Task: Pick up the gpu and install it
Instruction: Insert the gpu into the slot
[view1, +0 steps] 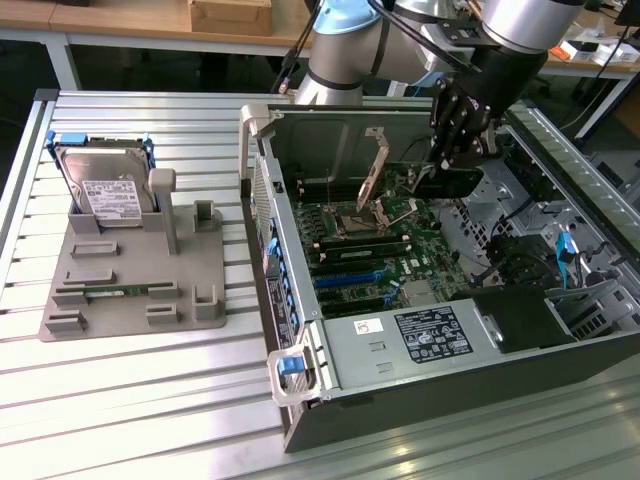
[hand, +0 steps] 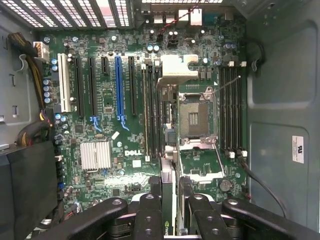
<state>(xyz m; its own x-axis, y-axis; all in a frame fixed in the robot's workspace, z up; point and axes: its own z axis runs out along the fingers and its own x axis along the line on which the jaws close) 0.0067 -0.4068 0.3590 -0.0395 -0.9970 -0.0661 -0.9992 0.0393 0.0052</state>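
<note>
Hand (hand: 170, 202) tight around the gpu (hand: 167, 175)

The tabletop (view1: 130, 400) is ribbed bare aluminium with a soft sheen. At 9 o'clock of the computer case (view1: 400, 135) in the exterior view, a holder (view1: 135, 255) of matt grey plastic carries a hard drive (view1: 105, 190) of smooth silver metal, with a white paper label and a blue plastic frame. The case is dull grey sheet metal inside, with a blue plastic latch (view1: 290, 365) at its 7 o'clock corner. The motherboard (hand: 130, 150) is lacquered green and slightly glossy, and bears a finned bare-metal heatsink (hand: 96, 154). The gripper (hand: 173, 200) is matt black. The gpu (hand: 167, 180) between its fingers shows a dull grey and black edge. The arm (view1: 525, 25) is smooth satin silver.
</note>
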